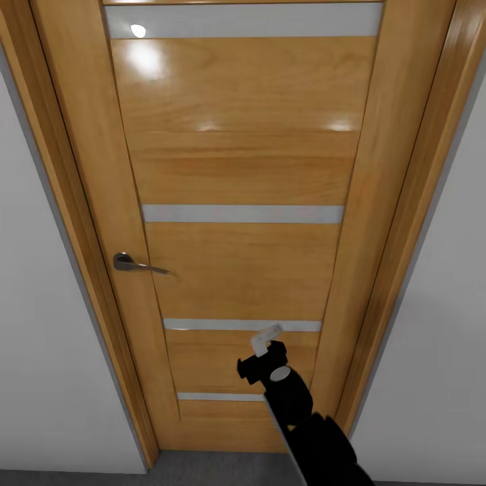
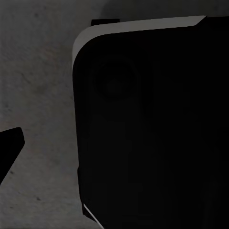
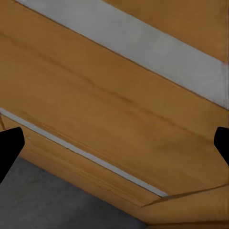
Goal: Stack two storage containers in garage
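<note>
**Facing a shut wooden door, no bins in my views**

I am parked square in front of a wooden door (image 1: 243, 202), and it blocks the way ahead. It sits shut in its frame (image 1: 88, 223), with pale glass strips (image 1: 243, 214) across the panels and a metal lever handle (image 1: 135, 264) on my left side. White wall (image 1: 34, 324) flanks the frame on both sides.

My right end effector (image 1: 266, 339) is raised near the door's lower panels, below and right of the handle, not touching it. In the right wrist view its fingertips (image 3: 9, 148) stand far apart, released, holding nothing.

The left wrist view looks down at dark grey concrete floor (image 2: 38, 95) beside a black part of the robot (image 2: 152, 129); I cannot tell whether the left end effector is released or clenched.

The storage containers are nowhere in my views here.
</note>
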Controlling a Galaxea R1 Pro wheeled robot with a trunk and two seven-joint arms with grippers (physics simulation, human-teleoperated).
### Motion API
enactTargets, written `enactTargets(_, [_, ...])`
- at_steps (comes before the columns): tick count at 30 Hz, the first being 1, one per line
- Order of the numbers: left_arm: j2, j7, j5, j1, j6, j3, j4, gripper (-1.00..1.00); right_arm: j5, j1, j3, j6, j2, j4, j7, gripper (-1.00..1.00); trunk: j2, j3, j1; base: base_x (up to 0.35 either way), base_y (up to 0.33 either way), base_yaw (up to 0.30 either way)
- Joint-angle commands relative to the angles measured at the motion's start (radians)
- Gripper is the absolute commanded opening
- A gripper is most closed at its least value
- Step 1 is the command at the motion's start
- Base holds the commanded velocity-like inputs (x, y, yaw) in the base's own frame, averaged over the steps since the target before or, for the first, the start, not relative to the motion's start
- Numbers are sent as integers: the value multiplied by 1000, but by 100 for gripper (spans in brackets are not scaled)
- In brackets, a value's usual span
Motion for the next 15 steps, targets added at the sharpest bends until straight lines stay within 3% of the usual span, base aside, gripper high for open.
enactTargets(1, [0,0,-1,0,-1,-1,0,100,10,-2,1,13,0,-13,-4,100,-1,-1,0,0,0,0])
enactTargets(4, [0,0,-1,0,-1,-1,0,100,37,-31,5,35,0,-31,-3,100,-1,-1,0,0,0,0])
enactTargets(15, [0,0,-1,0,-1,-1,0,100,43,-114,6,73,0,-29,-8,100,-1,-1,0,0,0,0])
